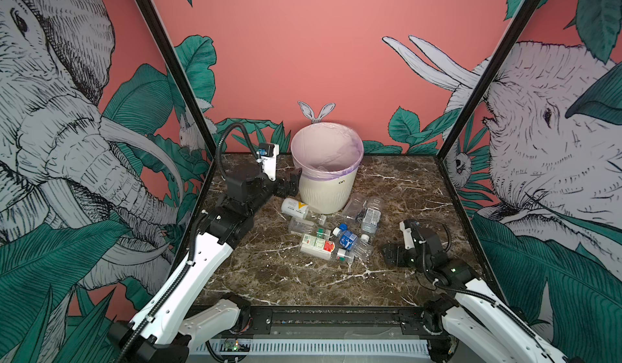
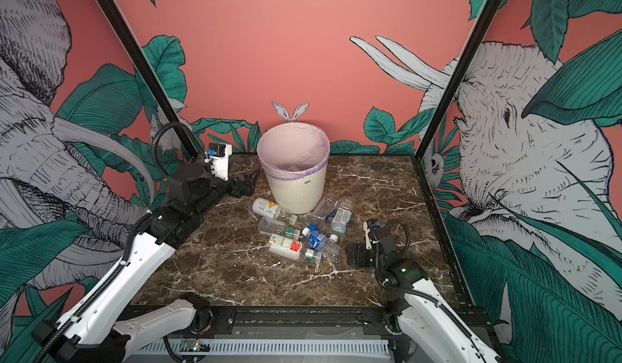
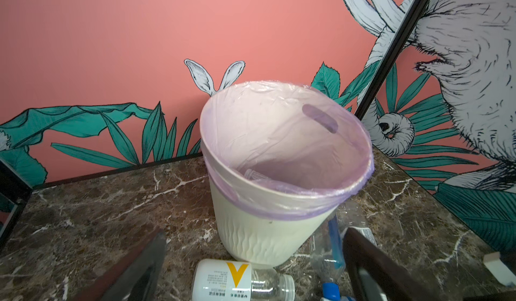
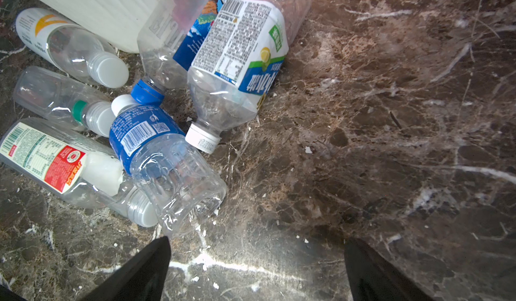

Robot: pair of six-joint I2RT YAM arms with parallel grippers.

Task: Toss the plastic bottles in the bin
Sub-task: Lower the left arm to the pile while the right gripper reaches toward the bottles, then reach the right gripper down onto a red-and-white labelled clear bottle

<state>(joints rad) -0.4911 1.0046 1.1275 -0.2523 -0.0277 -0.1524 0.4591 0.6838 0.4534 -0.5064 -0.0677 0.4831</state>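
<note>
While both pairs of jaws stand spread wide and hold nothing, six plastic bottles lie in a loose pile on the brown marble surface, in front of the bin. Bin: cream, ribbed, upright at back centre, lilac bag folded over the rim. One clear bottle lies inside at the bottom.

Left arm: jaws raised just beside the bin's left wall, a small gap showing in a top view. In the left wrist view its fingers frame the bin's base and the yellow-mark white-label bottle, which lies at the bin's foot.

Toward the front come the green-ring clear bottle, then the red-green label bottle, nearest the front edge. The blue-label bottle overlaps the cap end of the red-green one. The blue-cap bottle has its base end at the bin wall, and the white-cap bottle with a green-blue label lies partly over it.

Right arm: jaws low over the surface, just right of the pile, apart from every bottle. Its fingers have only marble between them, and the blue-label bottle's base is near one fingertip.
</note>
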